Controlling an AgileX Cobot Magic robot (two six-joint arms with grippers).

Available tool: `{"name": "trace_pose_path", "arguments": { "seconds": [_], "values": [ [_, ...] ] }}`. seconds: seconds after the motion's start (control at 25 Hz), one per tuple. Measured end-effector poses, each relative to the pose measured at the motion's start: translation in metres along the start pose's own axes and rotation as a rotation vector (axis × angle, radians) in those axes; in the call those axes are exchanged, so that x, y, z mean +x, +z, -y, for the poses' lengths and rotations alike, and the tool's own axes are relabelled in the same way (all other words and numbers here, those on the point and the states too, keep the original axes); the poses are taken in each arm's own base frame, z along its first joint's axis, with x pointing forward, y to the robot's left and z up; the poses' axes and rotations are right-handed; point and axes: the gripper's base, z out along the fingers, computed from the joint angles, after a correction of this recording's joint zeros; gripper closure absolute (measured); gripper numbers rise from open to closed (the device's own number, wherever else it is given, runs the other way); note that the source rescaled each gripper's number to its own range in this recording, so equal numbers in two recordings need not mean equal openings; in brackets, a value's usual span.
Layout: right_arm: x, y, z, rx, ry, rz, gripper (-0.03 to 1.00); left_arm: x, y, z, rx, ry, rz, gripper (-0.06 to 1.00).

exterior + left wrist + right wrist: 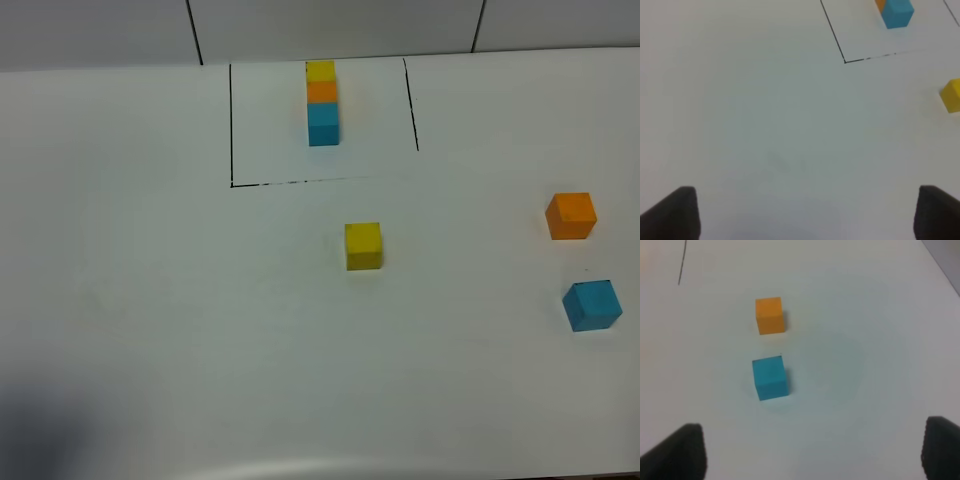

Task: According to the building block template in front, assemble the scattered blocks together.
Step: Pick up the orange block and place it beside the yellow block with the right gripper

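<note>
The joined yellow-orange-blue cube template (322, 103) stands inside a thin black drawn outline (231, 130) at the far side of the white table (150, 300). The matte yellow cube (363, 246) sits near the outline's front line. The matte orange cube (571, 216) and the matte sky blue cube (592, 305) lie near each other, not touching, on the right. The left gripper (808, 212) and the right gripper (812, 447) both have their fingers spread wide and hold nothing.

White table (150, 300), perhaps tiled wall (330, 25) behind

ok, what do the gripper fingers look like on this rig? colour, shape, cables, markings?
Little shows. The left gripper and right gripper show only their fingers: matte black, blocky tips with rounded corners, blurred. No cables or markings visible. The high view shows no arm.
</note>
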Motion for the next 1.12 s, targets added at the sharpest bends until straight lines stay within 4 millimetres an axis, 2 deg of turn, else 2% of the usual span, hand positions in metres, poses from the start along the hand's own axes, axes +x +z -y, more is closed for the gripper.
{"name": "trace_pose_path", "arguments": {
  "seconds": [0.36, 0.76, 0.88, 1.12],
  "values": [
    [0.000, 0.000, 0.000, 0.000, 0.000, 0.000, 0.22, 0.058, -0.020, 0.001, 0.014, -0.004, 0.050, 0.13],
    [0.000, 0.000, 0.000, 0.000, 0.000, 0.000, 0.22, 0.093, -0.049, 0.004, 0.045, -0.008, 0.179, 0.17],
    [0.000, 0.000, 0.000, 0.000, 0.000, 0.000, 0.22, 0.097, -0.043, 0.005, 0.060, -0.013, 0.158, 0.19],
    [0.000, 0.000, 0.000, 0.000, 0.000, 0.000, 0.22, 0.109, -0.016, 0.006, 0.074, -0.001, 0.077, 0.26]
  ]
}}
